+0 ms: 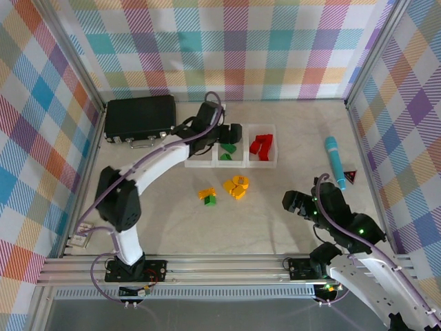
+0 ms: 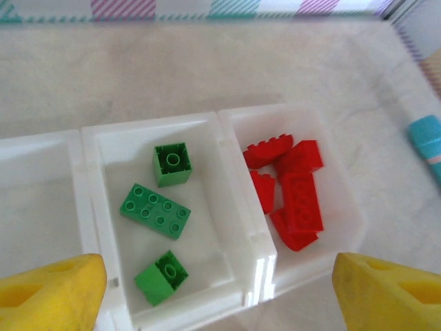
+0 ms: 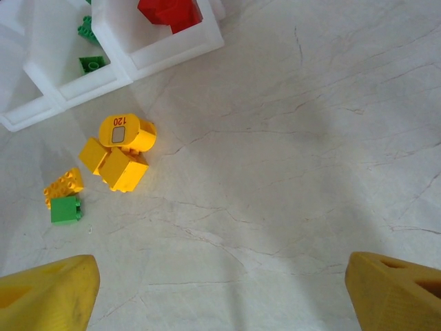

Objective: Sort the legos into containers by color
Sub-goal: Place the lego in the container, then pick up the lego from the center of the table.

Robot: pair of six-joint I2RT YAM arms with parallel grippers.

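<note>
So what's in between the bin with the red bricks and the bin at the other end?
The middle bin, with three green bricks inside. It is joined to both of those bins in one row. The left wrist view shows this best.

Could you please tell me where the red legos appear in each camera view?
Top external: red legos in the rightmost bin, just up and right of centre.
Left wrist: red legos right of centre, in that bin.
Right wrist: red legos at the top edge, left of centre, partly cut off.
Shared landmark: green legos, beside them on their left.
</note>
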